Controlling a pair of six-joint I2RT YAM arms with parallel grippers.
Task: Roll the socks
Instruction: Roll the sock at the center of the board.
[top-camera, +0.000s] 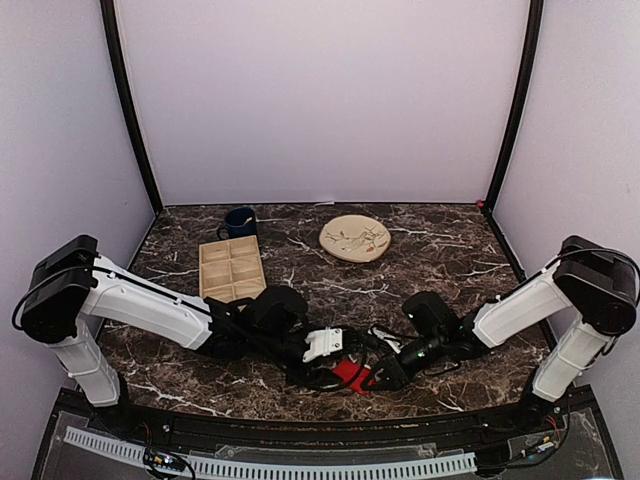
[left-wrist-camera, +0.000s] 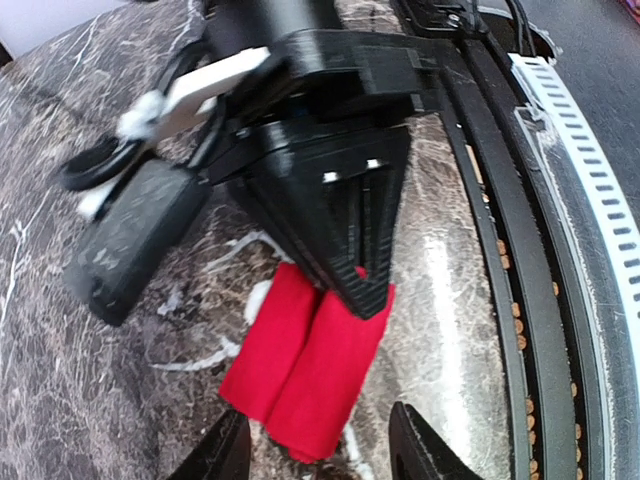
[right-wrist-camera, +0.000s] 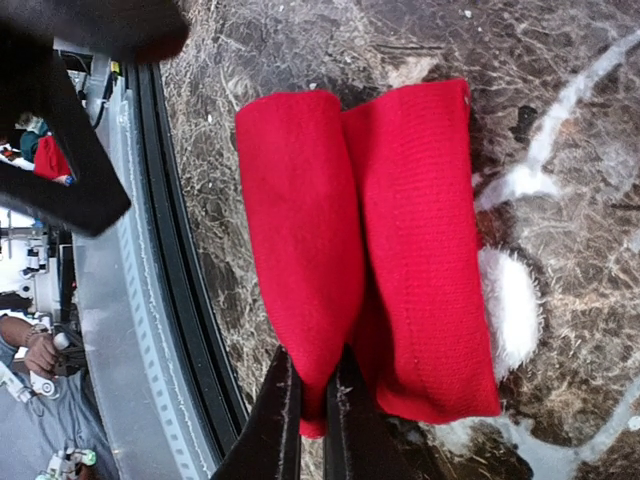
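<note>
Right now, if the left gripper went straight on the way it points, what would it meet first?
The socks: their end lies between the open fingers of the left gripper. Right behind, the right gripper pinches them, though depth is unclear.

The bright red soft fabric socks are lying as two parallel, touching folds on the dark marbled tabletop, near its front edge.

A dark brown marble-patterned table with white veins, enclosed by pale walls. Toward the far edge sits a round beige plate with a thin line pattern. To its left, apart from it, lies a beige tray divided into compartments – a dark blue mug stands just behind the tray.
</note>
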